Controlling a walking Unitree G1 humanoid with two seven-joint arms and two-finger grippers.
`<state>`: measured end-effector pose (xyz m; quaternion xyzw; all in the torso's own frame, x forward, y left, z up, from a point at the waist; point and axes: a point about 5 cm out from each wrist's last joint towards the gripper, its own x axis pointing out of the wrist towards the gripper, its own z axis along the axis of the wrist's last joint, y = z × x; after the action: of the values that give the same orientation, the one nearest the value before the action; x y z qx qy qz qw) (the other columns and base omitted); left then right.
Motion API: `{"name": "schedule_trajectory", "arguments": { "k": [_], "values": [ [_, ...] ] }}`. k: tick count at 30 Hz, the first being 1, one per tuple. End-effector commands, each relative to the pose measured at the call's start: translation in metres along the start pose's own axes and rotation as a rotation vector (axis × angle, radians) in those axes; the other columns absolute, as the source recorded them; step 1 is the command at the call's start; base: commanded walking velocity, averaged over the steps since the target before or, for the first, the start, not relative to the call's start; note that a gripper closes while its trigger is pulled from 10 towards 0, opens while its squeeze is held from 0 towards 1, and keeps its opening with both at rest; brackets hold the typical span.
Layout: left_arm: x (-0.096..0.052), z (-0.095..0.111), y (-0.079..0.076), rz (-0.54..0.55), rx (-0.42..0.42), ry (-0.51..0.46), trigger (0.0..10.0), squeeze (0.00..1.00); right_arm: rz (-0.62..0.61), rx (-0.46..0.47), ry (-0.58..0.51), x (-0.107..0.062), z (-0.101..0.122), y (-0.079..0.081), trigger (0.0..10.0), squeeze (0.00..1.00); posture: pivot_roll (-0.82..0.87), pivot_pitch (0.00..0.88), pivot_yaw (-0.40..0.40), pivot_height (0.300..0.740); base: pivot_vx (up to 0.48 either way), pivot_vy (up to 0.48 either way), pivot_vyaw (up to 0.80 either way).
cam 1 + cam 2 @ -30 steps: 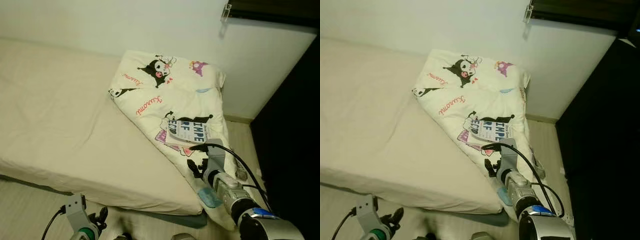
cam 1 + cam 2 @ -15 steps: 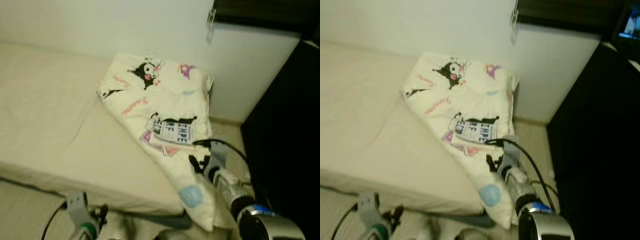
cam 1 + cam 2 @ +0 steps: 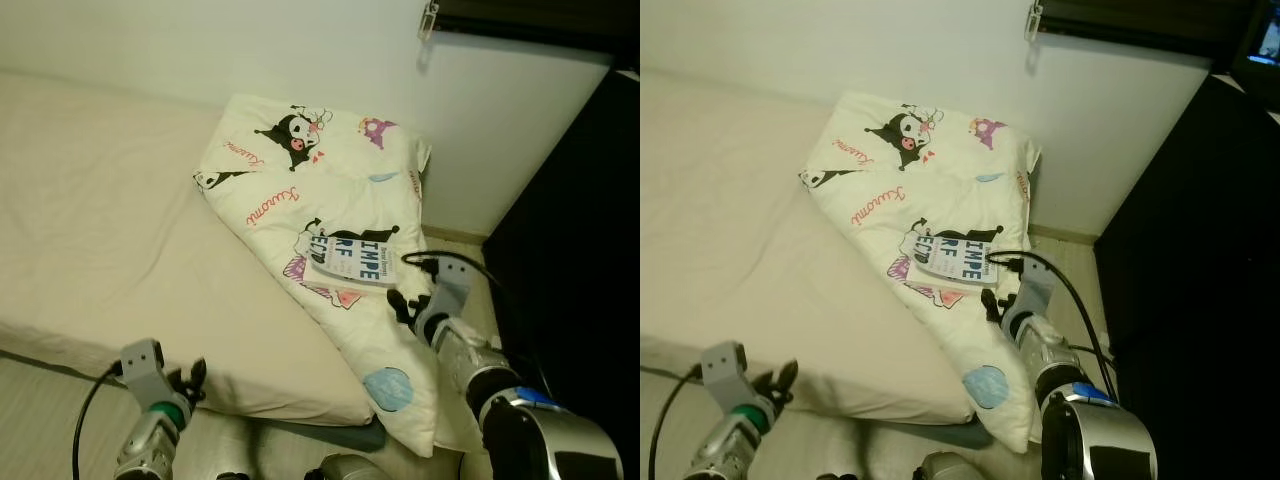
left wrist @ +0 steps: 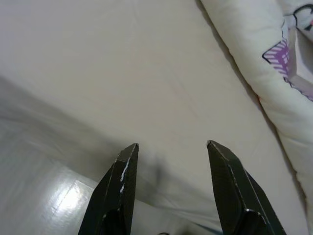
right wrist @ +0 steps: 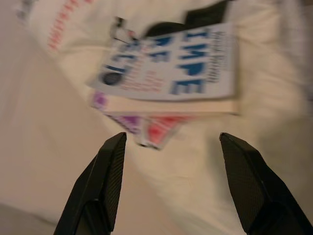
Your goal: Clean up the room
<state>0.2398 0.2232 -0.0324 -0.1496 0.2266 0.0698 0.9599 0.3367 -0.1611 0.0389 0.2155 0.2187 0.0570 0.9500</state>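
Note:
A white book with blue lettering lies on a folded cartoon-print quilt at the right end of the cream bed. My right gripper is open just short of the book's near edge, with nothing between its fingers; the book lies ahead of it in the right wrist view. My left gripper is open and low beside the mattress's front edge, pointing at the bare mattress.
A white wall runs behind the bed. Dark furniture stands to the right, leaving a narrow strip of floor beside the quilt. A dark window frame is at top right. Pale floor lies before the bed.
The camera has shifted and steadied. My right gripper has moved forward, nearer to the book. My left gripper has risen a little by the mattress edge.

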Motion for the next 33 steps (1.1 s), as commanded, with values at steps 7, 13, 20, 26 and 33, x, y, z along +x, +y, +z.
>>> {"name": "schedule_trajectory", "arguments": {
  "k": [7,13,20,26,33],
  "values": [
    [0.003,0.008,-0.013,-0.088,0.13,-0.05,10.0,0.0,0.036,0.186,-0.025,0.001,0.005,0.002,10.0,0.0,-0.15,0.0,-0.011,0.66,0.0,0.0,0.0],
    [0.006,0.017,-0.023,-0.151,0.325,-0.094,10.0,0.0,0.03,0.251,-0.039,0.001,0.008,-0.001,10.0,0.0,-0.15,0.001,-0.013,0.64,0.0,0.0,0.0],
    [0.009,0.05,-0.019,-0.11,0.331,-0.266,10.0,0.0,0.042,0.374,-0.132,0.001,0.03,-0.005,10.0,0.0,-0.14,0.018,-0.005,0.615,0.0,0.0,0.0],
    [0.007,0.06,-0.011,-0.078,0.242,-0.333,10.0,0.0,0.056,0.426,-0.227,-0.001,0.054,-0.009,10.0,0.0,-0.14,0.052,0.008,0.611,0.0,0.0,0.0],
    [0.0,0.062,0.001,-0.049,0.164,-0.387,10.0,0.0,0.092,0.457,-0.316,-0.003,0.082,-0.011,10.0,0.0,-0.11,0.126,0.053,0.611,0.0,0.0,0.0]
  ]
}}
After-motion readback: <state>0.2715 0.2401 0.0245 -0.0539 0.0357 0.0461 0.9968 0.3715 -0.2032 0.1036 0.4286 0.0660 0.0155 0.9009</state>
